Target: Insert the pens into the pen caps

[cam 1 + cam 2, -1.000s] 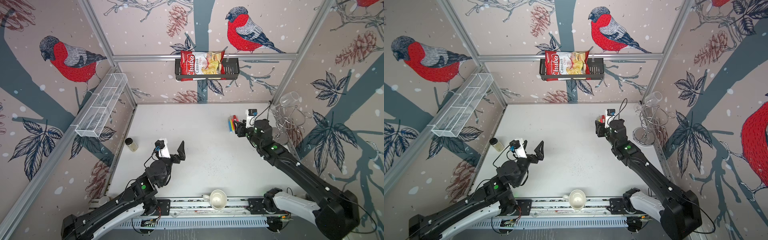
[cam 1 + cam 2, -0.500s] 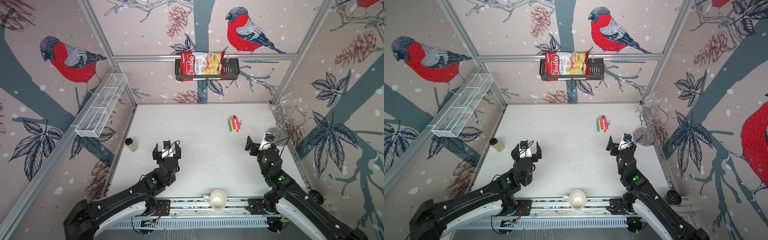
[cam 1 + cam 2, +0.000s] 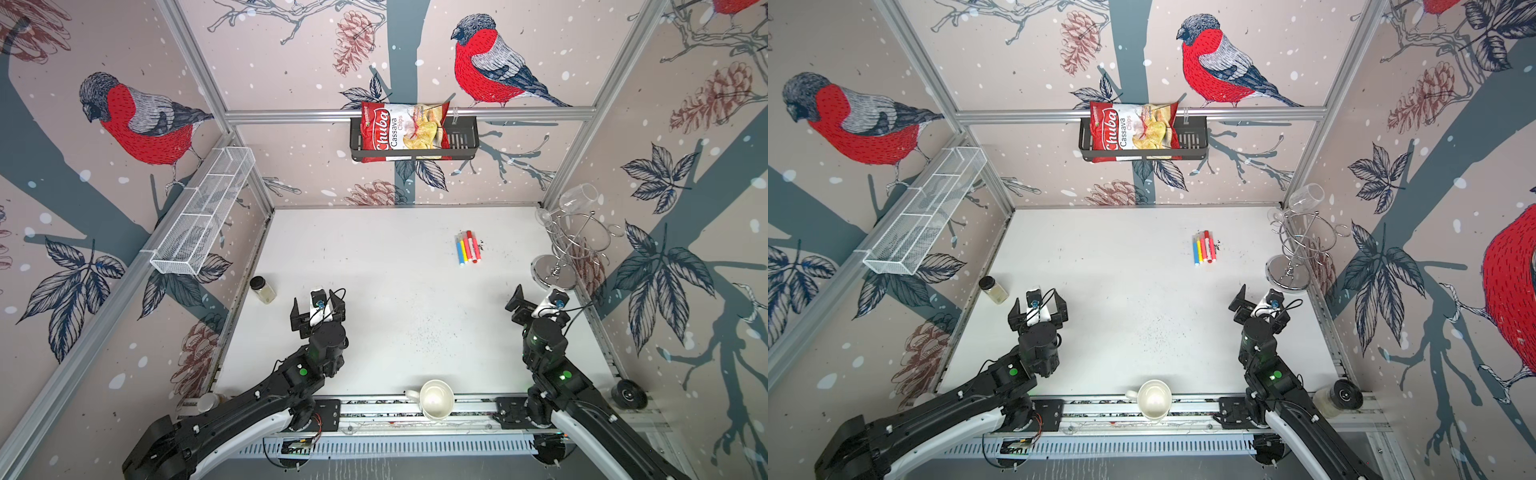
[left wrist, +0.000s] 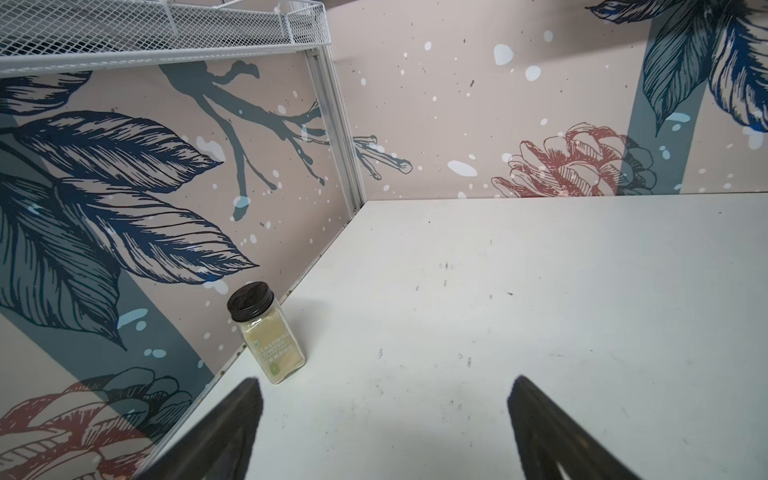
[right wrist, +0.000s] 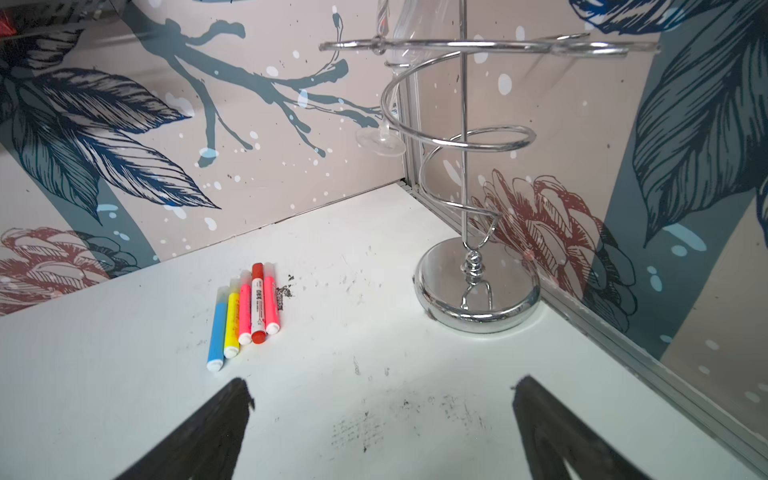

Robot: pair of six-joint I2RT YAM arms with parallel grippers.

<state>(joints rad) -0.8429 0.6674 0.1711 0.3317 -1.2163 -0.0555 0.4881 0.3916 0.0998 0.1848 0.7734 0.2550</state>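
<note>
Left tool (image 4: 384,380) wide — right tool (image 5: 382,379) wide | pens (image 5: 244,311) on white table (image 3: 374,270) | bird-print walls (image 3: 291,62)

Chip bag (image 3: 399,133), both top views: "Chuba Cassava Chips". Jar (image 4: 272,347), my left wrist view: "SEASONING POWDER". White pen (image 5: 257,305) print unreadable to me.

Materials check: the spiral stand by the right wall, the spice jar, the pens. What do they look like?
The stand: polished metal, likely chrome-plated; mirror reflections on the base, thin bent wire.
The jar: clear glass or plastic, cannot tell which; pale powder shows through. Its dark ribbed lid is probably plastic.
The pens: smooth plastic barrels, bright even colours, slight sheen.
</note>
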